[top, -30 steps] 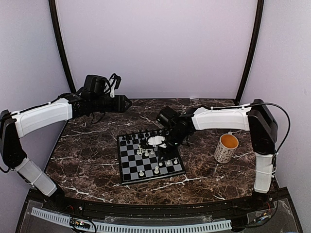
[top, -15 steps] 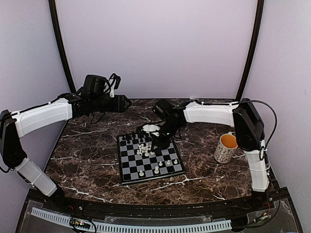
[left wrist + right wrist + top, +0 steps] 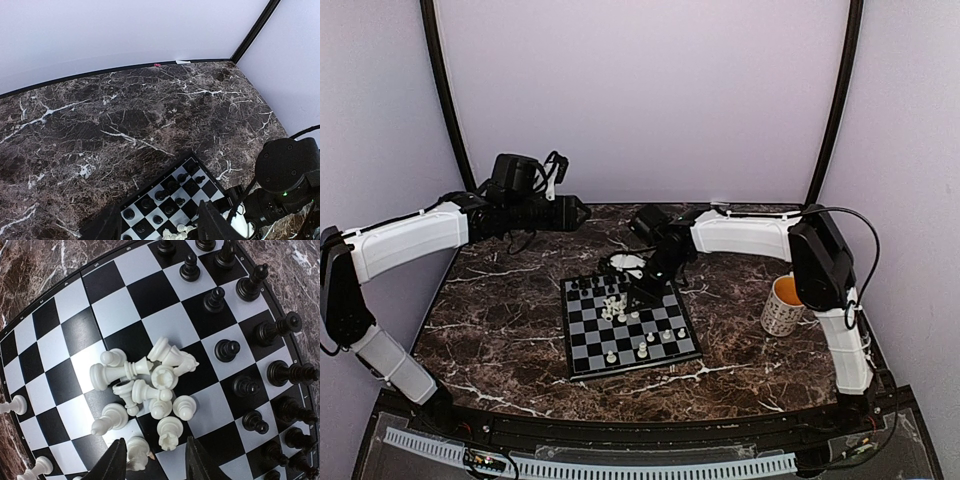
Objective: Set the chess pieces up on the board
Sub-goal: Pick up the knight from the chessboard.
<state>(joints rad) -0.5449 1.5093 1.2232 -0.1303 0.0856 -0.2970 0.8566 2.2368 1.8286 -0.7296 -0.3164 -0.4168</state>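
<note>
The board [image 3: 628, 325] lies at the table's middle. A heap of white chess pieces [image 3: 617, 306] lies toppled on its middle squares; black pieces [image 3: 592, 284] stand along its far rows. My right gripper [image 3: 638, 290] hovers over the heap, open and empty. In the right wrist view the white heap [image 3: 150, 390] lies just ahead of the open gripper [image 3: 155, 465], and a white piece [image 3: 137, 450] lies beside its left finger [image 3: 114, 462]. Black pieces [image 3: 280, 372] stand along the board's far side. My left gripper [image 3: 582, 213] is held high at the back left, open and empty [image 3: 160, 230].
A white mug with an orange inside [image 3: 786, 304] stands right of the board. A few white pieces [image 3: 645, 348] stand on the board's near rows. The left wrist view shows the board's far corner [image 3: 170, 200] and the right arm's wrist [image 3: 287, 170].
My right gripper has moved from the board's right side toward its far left, over the white heap. The left arm has not moved.
</note>
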